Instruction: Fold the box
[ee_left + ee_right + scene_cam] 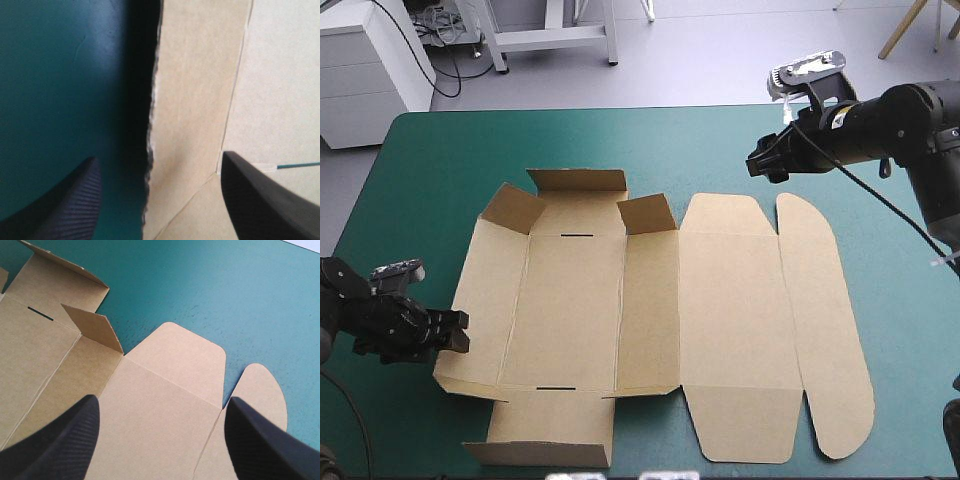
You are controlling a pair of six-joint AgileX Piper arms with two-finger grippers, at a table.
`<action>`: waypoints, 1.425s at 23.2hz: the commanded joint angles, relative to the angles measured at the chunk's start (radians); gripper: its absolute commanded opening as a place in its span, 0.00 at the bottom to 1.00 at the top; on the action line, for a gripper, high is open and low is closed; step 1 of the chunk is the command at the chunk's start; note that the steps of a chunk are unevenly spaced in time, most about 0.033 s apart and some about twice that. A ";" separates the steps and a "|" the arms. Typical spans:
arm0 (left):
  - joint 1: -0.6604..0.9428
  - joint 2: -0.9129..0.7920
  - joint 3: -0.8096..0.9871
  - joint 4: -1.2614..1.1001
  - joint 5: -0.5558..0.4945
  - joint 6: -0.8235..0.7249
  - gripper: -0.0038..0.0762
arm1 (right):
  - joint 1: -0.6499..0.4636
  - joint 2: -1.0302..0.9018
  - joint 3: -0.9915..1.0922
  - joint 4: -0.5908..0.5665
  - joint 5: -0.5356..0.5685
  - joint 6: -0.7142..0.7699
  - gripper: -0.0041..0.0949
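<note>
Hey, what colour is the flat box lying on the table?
The box is plain brown, no print; it shows best in the high view.

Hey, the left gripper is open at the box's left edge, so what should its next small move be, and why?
Probably shut the left gripper on the left flap of the box. Its wrist view shows that flap's edge running between the open fingers, one over board and one over the table, so a grasp there could raise that wall.
</note>
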 commanded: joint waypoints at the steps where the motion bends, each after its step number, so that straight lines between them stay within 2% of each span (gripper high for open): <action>1: 0.001 0.039 -0.019 -0.078 -0.008 0.031 0.65 | -0.006 -0.039 -0.020 0.019 -0.050 -0.012 0.70; 10: 0.001 0.127 -0.019 -0.283 0.022 0.150 0.65 | -0.006 -0.037 -0.020 0.013 -0.050 -0.012 0.70; 13: 0.001 0.125 -0.019 -0.298 0.026 0.163 0.61 | -0.006 -0.034 -0.020 0.015 -0.050 -0.012 0.70; 15: 0.001 0.125 -0.019 -0.286 0.032 0.173 0.45 | -0.006 -0.024 -0.020 0.015 -0.044 -0.012 0.70; 19: 0.001 0.125 -0.019 -0.294 0.043 0.192 0.33 | -0.006 -0.020 -0.020 0.015 -0.044 -0.012 0.70; 24: 0.001 0.125 -0.019 -0.289 0.046 0.217 0.04 | -0.006 -0.020 -0.020 0.015 -0.047 -0.012 0.70; 28: 0.001 0.125 -0.022 -0.287 0.044 0.258 0.04 | -0.006 -0.020 -0.020 0.015 -0.047 -0.016 0.70; 33: -0.026 0.127 -0.088 -0.317 0.068 0.437 0.04 | -0.006 -0.020 -0.020 0.015 -0.047 -0.018 0.70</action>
